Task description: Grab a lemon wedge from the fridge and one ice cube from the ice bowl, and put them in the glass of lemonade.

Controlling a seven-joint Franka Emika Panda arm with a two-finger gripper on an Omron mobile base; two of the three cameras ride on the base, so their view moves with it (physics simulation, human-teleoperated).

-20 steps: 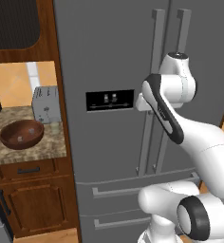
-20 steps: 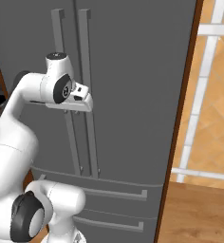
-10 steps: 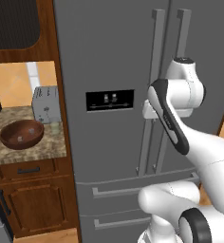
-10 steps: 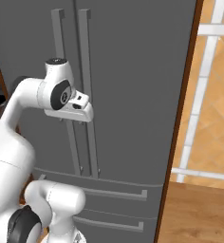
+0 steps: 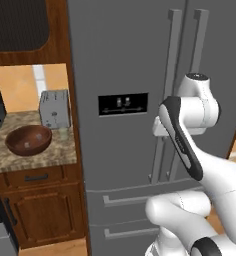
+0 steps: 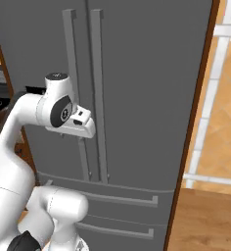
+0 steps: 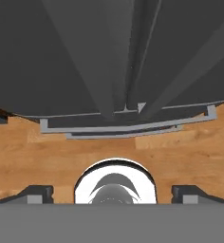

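**Inspector:** Start nearest the base. What is the state of the gripper?

**Assistant:** In the hand view the gripper (image 7: 112, 192) looks down the front of the fridge (image 7: 61, 61). Its two fingertips (image 7: 35, 192) sit far apart at the bottom corners, so the jaws stand wide with nothing between them. From the right base view the hand (image 6: 78, 125) hangs just in front of the two long door handles (image 6: 95, 93), close to them; whether it touches them I cannot tell.

**Inspector:** The fridge itself?

**Assistant:** Both doors are closed. The two lower drawers (image 6: 112, 213) are shut as well. The black dispenser panel (image 5: 122, 104) is on the left door, left of the hand. Its contents are hidden.

**Inspector:** Containers further off?

**Assistant:** On the stone-patterned desk (image 5: 35, 155) left of the fridge sits the ice bowl (image 5: 28, 139), dark reddish-brown, upright, well apart from the gripper. What lies inside it is too dark to tell. Beyond it, toward the wall, stands a silver toaster (image 5: 54, 108). Just in front of the toaster, right of the bowl, a small clear shape is probably the glass of lemonade (image 5: 63, 133); it is too small and faint to confirm its contents.

**Inspector:** Relation of the task items to the gripper?

**Assistant:** Bowl and glass both lie left of the gripper, with the fridge's left door between.
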